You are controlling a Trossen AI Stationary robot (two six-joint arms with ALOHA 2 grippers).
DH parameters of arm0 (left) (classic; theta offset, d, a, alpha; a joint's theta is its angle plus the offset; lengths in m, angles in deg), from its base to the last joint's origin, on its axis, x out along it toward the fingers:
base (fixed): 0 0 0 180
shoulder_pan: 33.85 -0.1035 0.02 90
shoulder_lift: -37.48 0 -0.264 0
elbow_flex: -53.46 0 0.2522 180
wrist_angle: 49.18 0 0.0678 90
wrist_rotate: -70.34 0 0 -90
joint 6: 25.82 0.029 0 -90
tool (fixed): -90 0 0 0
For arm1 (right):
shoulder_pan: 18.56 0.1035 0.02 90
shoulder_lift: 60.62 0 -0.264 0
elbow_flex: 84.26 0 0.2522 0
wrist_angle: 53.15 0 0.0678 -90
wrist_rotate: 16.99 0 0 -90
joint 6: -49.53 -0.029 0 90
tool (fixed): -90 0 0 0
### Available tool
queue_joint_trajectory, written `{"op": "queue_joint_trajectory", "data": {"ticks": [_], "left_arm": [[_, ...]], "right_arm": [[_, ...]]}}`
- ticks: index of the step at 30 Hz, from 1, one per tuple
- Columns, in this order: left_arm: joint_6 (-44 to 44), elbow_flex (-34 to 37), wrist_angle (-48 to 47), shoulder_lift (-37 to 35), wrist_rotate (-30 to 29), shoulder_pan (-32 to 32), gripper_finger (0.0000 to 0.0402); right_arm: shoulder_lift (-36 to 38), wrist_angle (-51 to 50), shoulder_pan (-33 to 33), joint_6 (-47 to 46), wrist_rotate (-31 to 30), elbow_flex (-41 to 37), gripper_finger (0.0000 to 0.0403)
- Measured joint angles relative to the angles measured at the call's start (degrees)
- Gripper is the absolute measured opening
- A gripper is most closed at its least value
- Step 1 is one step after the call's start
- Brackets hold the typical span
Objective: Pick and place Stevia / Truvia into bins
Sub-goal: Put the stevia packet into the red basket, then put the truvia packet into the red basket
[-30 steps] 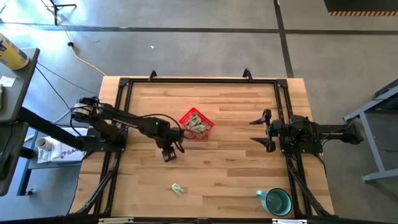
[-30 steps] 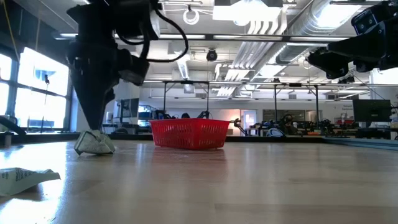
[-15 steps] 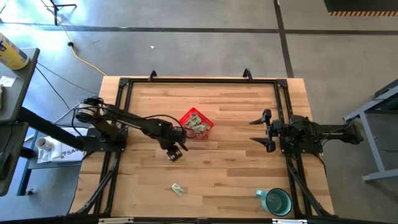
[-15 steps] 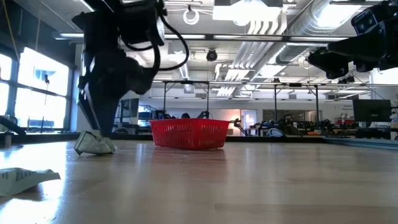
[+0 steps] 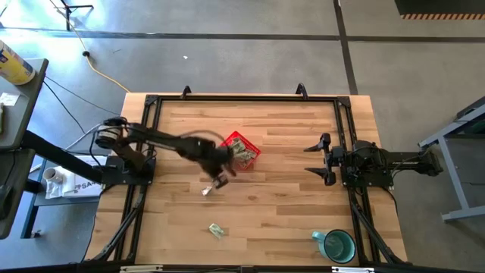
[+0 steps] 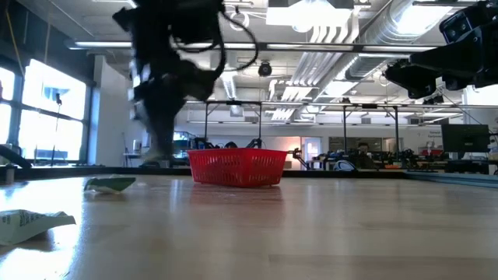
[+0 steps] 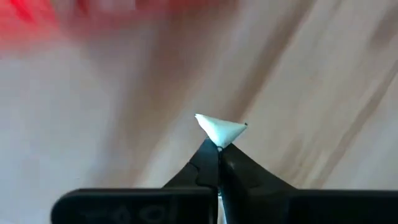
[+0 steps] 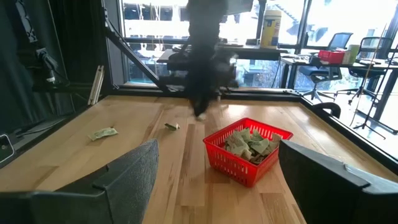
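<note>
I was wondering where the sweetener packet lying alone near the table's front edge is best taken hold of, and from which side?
Probably from straight above, pinching across its narrow width: the lone packet lies almost flat on the table, slightly crumpled, so a lifted edge offers purchase. The left gripper is shut on another packet.

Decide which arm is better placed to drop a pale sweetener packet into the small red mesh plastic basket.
Left. The left gripper hovers beside the small red mesh plastic basket, jaws shut on a pale paper sweetener packet; the right gripper waits open, far off.
</note>
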Motion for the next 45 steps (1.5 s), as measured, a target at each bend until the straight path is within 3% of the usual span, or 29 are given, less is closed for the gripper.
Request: {"op": "queue_joint_trajectory", "data": {"ticks": [6,10,18,22,27,33,40,45], "left_arm": [[11.0,-11.1,4.7,-0.1,-5.4,-5.9,0.0022],[17.0,-12.9,7.8,1.2,-6.2,-9.4,0.0040],[14.4,-12.8,-4.9,0.9,-3.8,-11.1,0.0278],[14.4,-12.2,-17.4,-1.6,-1.1,-7.6,0.0334],[8.0,-6.3,-19.8,-2.4,3.4,0.5,0.0330],[-5.7,1.6,-7.8,-2.0,3.7,9.6,0.0298],[-16.0,7.8,5.7,-2.0,1.0,11.0,0.0274],[-17.3,11.5,7.5,-1.5,-3.0,11.1,0.0238]], "right_arm": [[-0.2,0.1,0.0,0.0,0.0,0.0,0.0321],[-0.3,0.0,0.0,0.0,0.0,0.0,0.0321],[-0.3,0.1,0.0,0.0,0.0,0.0,0.0321],[-0.4,0.1,0.0,0.0,0.0,0.0,0.0321],[-0.3,0.1,0.0,0.0,0.0,0.0,0.0321],[-0.3,0.0,0.0,0.0,0.0,0.0,0.0321],[-0.3,0.1,0.0,0.0,0.0,0.0,0.0321],[-0.3,0.1,0.0,0.0,0.0,0.0,0.0321]]}}
